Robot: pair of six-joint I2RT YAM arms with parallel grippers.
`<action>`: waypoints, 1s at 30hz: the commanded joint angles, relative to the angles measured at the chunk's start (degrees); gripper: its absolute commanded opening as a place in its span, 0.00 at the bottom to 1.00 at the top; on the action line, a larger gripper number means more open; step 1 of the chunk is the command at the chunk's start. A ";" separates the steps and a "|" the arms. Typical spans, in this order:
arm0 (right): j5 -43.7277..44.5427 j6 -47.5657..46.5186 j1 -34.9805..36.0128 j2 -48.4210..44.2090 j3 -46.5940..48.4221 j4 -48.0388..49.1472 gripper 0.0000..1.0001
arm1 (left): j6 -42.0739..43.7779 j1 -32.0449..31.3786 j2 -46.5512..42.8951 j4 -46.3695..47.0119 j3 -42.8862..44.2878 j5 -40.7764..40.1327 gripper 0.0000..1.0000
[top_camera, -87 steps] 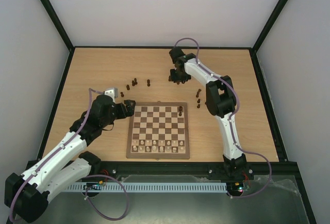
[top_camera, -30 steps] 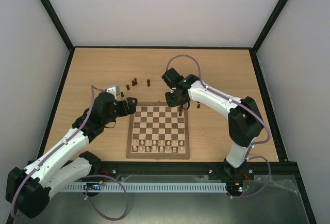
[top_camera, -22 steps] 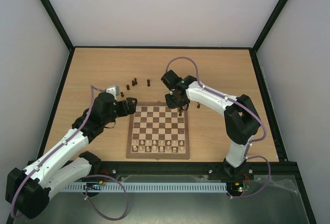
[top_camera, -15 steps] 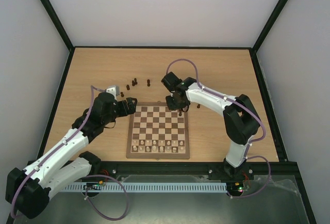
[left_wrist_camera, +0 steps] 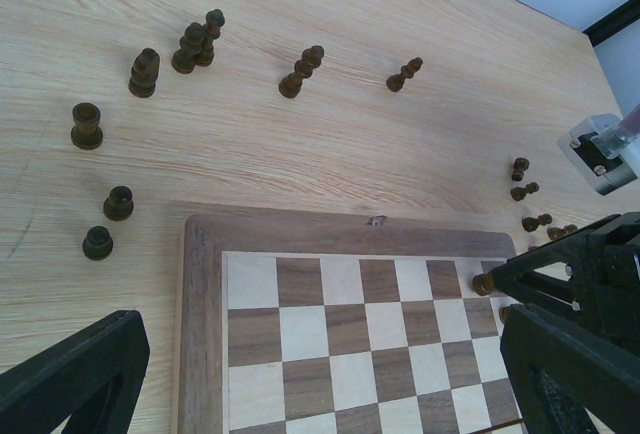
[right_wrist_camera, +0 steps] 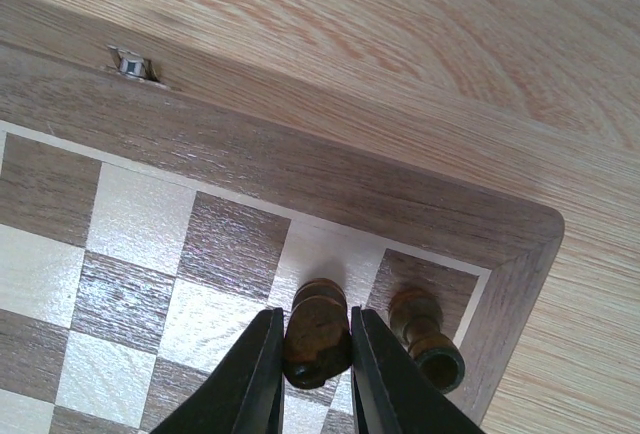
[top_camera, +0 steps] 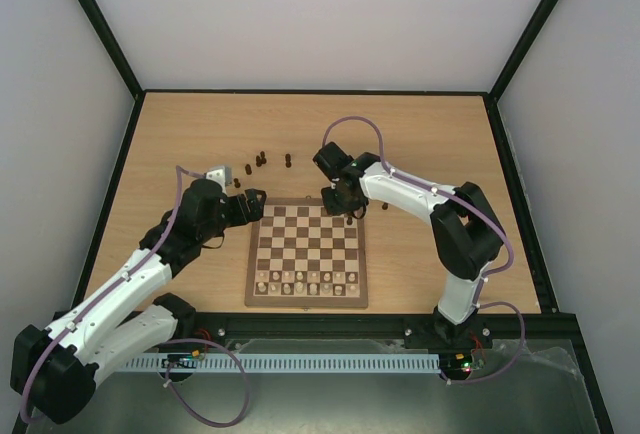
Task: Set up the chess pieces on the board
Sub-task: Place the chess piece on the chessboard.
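Relocated since the earlier view, the right arm now reaches over the far right corner of the board (top_camera: 306,254). At the board's far left corner, the left gripper (top_camera: 252,202) hangs spread wide, with loose dark chessmen (left_wrist_camera: 190,49) ahead of it, presumably awaiting pickup. The right gripper (right_wrist_camera: 315,354) pinches a dark chessman (right_wrist_camera: 316,329) upright between its fingers, just beside the corner piece (right_wrist_camera: 425,334), likely for lowering onto its square.
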 commanded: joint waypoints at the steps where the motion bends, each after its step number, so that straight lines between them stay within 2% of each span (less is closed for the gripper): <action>1: 0.44 0.22 0.29 1.18 -0.77 -0.43 0.18 | 0.23 -0.27 -0.52 -0.61 -0.33 -0.36 1.00; 18: 1.30 0.13 0.24 2.67 -0.31 0.16 0.19 | 0.24 -0.26 -0.14 -0.25 -0.57 -0.45 1.00; 30: 1.26 0.14 0.26 1.62 0.10 -0.57 0.31 | 0.19 -0.25 -0.36 -0.25 -0.53 -0.19 0.99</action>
